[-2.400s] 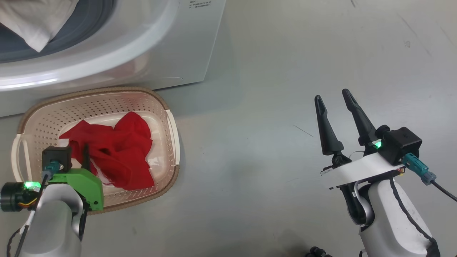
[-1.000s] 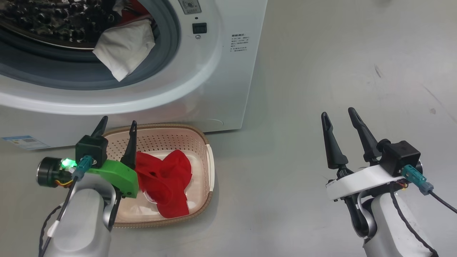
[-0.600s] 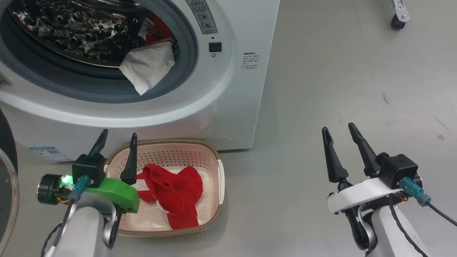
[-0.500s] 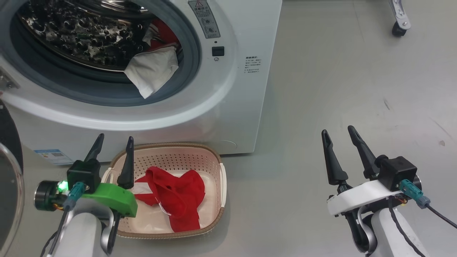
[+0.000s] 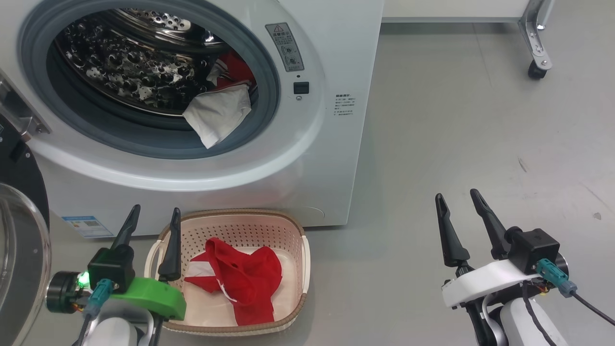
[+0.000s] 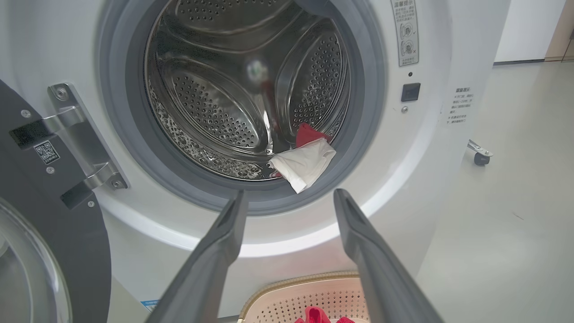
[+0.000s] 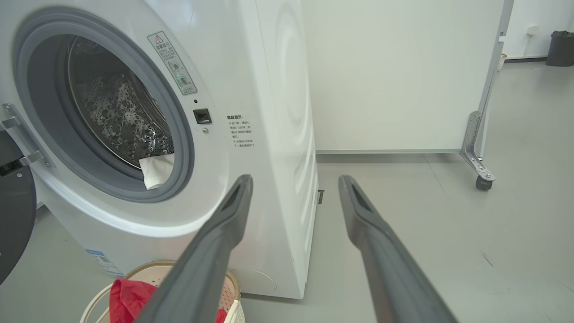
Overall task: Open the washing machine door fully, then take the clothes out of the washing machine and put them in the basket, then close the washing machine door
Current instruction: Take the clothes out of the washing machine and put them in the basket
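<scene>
Door (image 5: pixel 18 182): swung wide on its hinge at the washer's left, black frame and glass bowl clear of the opening. Enough to count the first step as done.
Washer (image 5: pixel 336 158): standing on the floor (image 5: pixel 456 120) with its mouth open.
Drum (image 6: pixel 233 89): bare steel save for cloth at its lower right.
View: tilted up over the last couple of seconds, from little more than the basket to the whole drum mouth. A shift of the camera, not of washer or basket.
Red garment (image 5: pixel 245 283): crumpled in the basket, touched by nothing, so counted as delivered.
Basket (image 5: pixel 230 216): on the floor just in front of the washer, below the mouth.
White cloth (image 5: pixel 218 115): draped over the grey ring (image 5: pixel 144 146) at the lower right of the mouth, half out. Just behind it, a red scrap (image 5: pixel 235 67) – separate piece or trim, cannot tell.
Left gripper (image 5: pixel 156 209): spread wide and empty. Down in the basket at the red garment a moment ago, now raised above the near-left rim; in the left wrist view, aimed straight at the drum mouth.
Right gripper (image 5: pixel 456 193): spread wide and empty, well to the right of the washer over bare floor, posed much as before.
Step in hand: most likely the return to the drum for the white cloth.
Left to do: remaining cloth out and into the basket, then the door shut.
Next move, as a guess: reach up and in with the left gripper and pinch the hanging white corner, taking care not to snag on the ring's lip.
</scene>
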`<state>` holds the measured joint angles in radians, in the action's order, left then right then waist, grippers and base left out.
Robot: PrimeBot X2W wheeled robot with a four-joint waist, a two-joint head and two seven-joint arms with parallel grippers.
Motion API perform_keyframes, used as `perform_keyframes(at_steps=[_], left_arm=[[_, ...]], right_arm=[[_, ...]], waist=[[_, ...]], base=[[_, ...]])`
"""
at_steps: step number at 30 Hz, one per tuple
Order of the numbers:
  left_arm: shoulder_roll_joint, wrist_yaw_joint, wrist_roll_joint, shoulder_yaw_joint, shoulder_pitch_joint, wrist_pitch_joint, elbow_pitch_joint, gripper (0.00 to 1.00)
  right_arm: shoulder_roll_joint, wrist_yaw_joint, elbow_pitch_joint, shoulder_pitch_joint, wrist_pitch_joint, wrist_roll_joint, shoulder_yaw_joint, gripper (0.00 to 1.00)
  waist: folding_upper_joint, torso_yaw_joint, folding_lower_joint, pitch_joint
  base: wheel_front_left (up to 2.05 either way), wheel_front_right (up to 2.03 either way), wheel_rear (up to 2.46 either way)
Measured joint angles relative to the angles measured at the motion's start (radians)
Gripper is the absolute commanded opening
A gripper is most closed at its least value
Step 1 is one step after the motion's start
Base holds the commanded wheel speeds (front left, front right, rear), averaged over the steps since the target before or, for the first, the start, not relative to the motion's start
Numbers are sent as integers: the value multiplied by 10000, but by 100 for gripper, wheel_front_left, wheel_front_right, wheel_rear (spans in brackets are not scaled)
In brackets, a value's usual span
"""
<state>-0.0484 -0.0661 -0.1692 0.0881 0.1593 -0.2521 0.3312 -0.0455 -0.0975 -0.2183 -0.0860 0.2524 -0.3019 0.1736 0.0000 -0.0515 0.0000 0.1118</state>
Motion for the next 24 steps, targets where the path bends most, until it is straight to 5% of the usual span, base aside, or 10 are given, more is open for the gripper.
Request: perform_keyframes(at_steps=[24], left_arm=[[21,84,-130,98,-899,0,-1035,100]], right_arm=[[0,-6,190,264,0,-2,155,100]], waist=[[0,-144,0,-209]], base=[[0,0,0]])
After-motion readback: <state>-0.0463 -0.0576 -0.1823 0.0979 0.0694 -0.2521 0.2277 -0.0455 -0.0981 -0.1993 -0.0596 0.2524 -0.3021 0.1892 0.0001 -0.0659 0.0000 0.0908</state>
